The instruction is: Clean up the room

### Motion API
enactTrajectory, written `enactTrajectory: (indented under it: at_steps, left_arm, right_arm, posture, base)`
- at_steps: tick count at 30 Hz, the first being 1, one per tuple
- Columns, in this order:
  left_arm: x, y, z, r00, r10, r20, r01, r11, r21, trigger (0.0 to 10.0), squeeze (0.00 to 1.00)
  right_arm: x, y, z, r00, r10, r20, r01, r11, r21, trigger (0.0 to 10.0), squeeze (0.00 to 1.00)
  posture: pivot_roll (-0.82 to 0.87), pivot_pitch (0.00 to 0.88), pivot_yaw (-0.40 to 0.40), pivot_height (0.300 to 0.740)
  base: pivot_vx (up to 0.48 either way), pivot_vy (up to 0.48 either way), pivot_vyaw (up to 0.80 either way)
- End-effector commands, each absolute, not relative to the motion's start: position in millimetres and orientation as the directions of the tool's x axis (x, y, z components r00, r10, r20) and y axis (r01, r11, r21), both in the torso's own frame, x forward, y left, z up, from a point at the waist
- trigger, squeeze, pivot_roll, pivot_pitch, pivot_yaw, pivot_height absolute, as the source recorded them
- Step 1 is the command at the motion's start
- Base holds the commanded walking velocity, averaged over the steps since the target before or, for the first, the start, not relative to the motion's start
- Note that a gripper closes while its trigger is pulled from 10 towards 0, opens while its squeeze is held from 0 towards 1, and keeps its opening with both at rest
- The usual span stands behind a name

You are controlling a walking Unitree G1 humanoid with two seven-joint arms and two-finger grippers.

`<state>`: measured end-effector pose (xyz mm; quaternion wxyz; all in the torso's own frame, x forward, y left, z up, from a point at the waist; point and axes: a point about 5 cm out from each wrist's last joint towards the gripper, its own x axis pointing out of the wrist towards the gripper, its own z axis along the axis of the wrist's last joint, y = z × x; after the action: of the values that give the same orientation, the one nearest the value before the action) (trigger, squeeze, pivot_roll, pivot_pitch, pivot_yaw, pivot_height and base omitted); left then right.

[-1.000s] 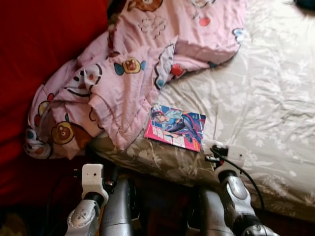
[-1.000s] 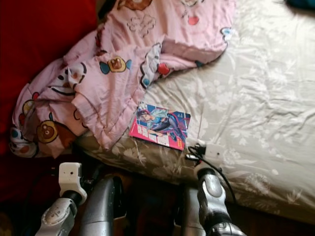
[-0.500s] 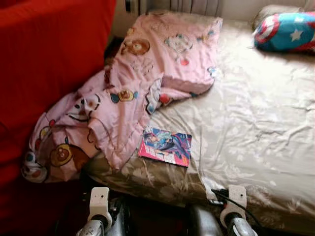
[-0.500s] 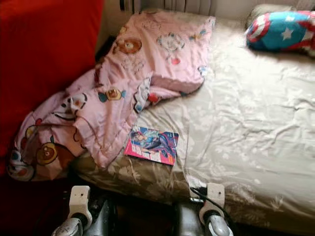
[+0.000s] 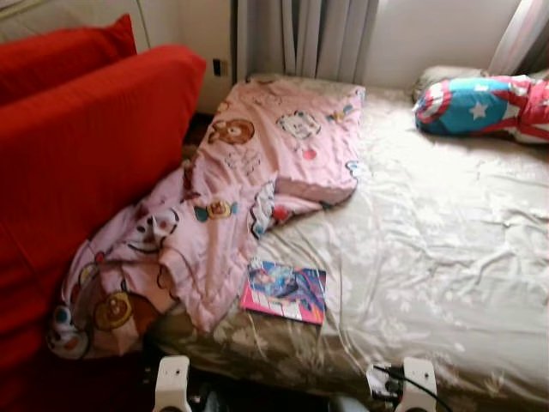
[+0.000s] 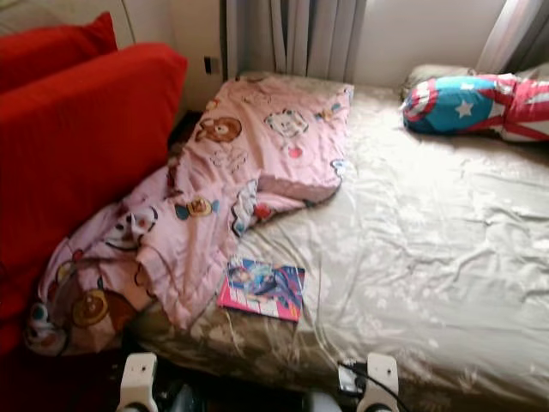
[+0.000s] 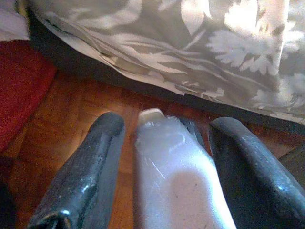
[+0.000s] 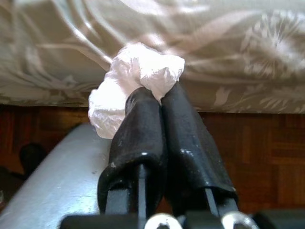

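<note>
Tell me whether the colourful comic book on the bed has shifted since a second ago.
No. The colourful comic book lies beside the same fold of the pink cartoon-print blanket; only the camera tilted up.

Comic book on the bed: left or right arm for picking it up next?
Left, probably. The left gripper is open with nothing pinched, only a pale bottle-like shape between its fingers. The right gripper is shut on a crumpled white wad. The comic book lies roughly between the arms.

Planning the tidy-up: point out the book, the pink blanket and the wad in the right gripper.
book (image 5: 284,291), left eye view, cover centre
pink blanket (image 5: 257,163), left eye view, middle
wad (image 8: 143,71), right wrist view, top
</note>
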<state>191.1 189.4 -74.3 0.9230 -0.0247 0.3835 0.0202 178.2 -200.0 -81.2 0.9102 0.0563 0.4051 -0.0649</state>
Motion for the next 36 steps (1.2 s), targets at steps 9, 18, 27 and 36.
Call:
enactTrajectory:
  at_steps: [9,18,27,36]
  left_arm:
    - [175,197,-83,0.641,0.049,-0.766,-0.074,0.997,0.002,10.0,0.00]
    - [173,204,-84,0.628,0.106,-0.771,-0.156,0.988,0.009,10.0,0.00]
    - [166,207,-87,0.602,0.120,-0.790,-0.157,0.987,0.031,10.0,0.00]
    - [165,207,-87,0.597,0.119,-0.793,-0.143,0.989,0.041,10.0,0.00]
  right_arm:
    - [159,-208,-90,0.593,-0.076,-0.802,0.162,0.986,0.026,10.0,0.00]
    - [164,-199,-89,0.610,-0.069,-0.790,0.120,0.993,0.006,10.0,0.00]
    - [162,-197,-90,0.601,-0.067,-0.797,0.121,0.993,0.007,10.0,0.00]
    - [163,-196,-90,0.604,-0.067,-0.794,0.119,0.993,0.007,10.0,0.00]
  posture:
    - [-0.02,0.006,-0.043,0.729]
    - [-0.01,0.000,-0.039,0.729]
    - [-0.01,0.004,-0.038,0.729]
    - [-0.01,0.031,-0.044,0.729]
  base:
    - [0.000,0.000,0.00]
    - [0.000,0.000,0.25]
    - [0.000,0.000,0.80]
    - [0.000,0.000,0.80]
